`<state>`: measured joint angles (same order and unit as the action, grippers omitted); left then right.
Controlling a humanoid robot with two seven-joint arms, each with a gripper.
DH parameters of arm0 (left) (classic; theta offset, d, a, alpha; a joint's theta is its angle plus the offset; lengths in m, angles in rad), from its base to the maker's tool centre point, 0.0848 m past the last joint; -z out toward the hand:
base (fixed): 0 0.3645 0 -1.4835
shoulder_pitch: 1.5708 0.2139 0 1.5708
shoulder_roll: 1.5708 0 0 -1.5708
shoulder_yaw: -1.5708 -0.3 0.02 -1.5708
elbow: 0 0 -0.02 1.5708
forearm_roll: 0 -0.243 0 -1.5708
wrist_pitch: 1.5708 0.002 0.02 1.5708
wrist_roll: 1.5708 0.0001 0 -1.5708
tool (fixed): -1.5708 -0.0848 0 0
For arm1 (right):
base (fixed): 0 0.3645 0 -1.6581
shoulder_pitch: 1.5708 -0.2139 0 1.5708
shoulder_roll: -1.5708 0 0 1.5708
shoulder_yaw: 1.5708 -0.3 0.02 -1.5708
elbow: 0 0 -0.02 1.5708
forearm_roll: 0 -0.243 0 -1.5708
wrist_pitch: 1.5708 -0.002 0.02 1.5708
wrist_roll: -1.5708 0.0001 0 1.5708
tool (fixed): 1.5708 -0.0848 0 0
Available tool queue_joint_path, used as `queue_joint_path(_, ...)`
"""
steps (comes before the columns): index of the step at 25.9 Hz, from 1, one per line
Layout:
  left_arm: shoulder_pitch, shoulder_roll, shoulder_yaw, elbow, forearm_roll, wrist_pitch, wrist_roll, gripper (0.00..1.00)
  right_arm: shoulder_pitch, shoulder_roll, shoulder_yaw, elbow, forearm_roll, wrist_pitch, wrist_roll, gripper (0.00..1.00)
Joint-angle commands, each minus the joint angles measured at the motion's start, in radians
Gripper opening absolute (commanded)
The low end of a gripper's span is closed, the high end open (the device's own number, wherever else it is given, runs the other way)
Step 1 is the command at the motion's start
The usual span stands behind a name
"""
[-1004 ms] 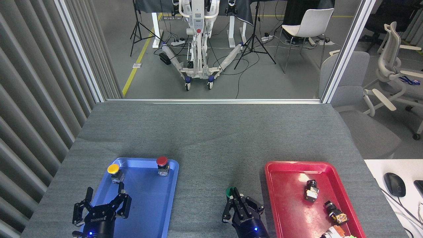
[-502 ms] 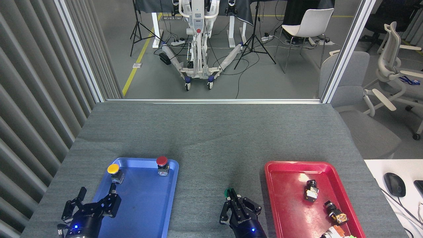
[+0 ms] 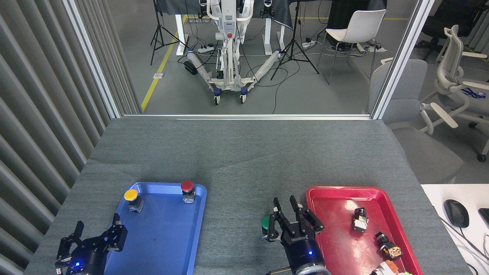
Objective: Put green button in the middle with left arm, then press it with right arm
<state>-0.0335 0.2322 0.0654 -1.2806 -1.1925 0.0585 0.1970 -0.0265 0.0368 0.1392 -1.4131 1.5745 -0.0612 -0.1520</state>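
Observation:
The green button [image 3: 265,222] stands on the bare grey felt of the middle [image 3: 237,214], between the two trays. Its cap shows, and its right edge is hidden behind a finger [image 3: 271,226] of my right gripper [image 3: 294,217]. That gripper sits just right of the button, over the gap before the red tray, with its fingers spread open and nothing between them. My left gripper [image 3: 93,236] is low at the left, over the blue tray's left rim, open and empty.
A blue tray [image 3: 172,244] on the left holds a yellow-capped button [image 3: 131,195] and a red-capped button [image 3: 187,186]. The red tray [image 3: 336,244] on the right holds several small switch parts. A computer mouse [image 3: 456,213] lies on a white desk at the far right.
My right gripper moved right off the green button and spread its fingers, uncovering the cap. My left gripper drew back down and to the left, away from the yellow button.

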Motion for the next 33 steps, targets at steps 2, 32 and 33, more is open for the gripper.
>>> queue_joint_path(2,0.001,0.002,0.001,0.000,0.001,-0.006,-0.001,0.99,0.056,-0.015,-0.090,-0.056,-0.016,-0.012,0.003,1.00)
queue_joint_path(32,0.009,-0.005,-0.001,-0.016,-0.002,-0.051,0.007,0.99,0.214,-0.071,-0.244,-0.164,-0.062,-0.020,0.019,1.00)
queue_joint_path(33,0.009,-0.005,-0.001,-0.014,-0.002,-0.052,0.007,0.99,0.214,-0.071,-0.244,-0.164,-0.064,-0.020,0.019,1.00)
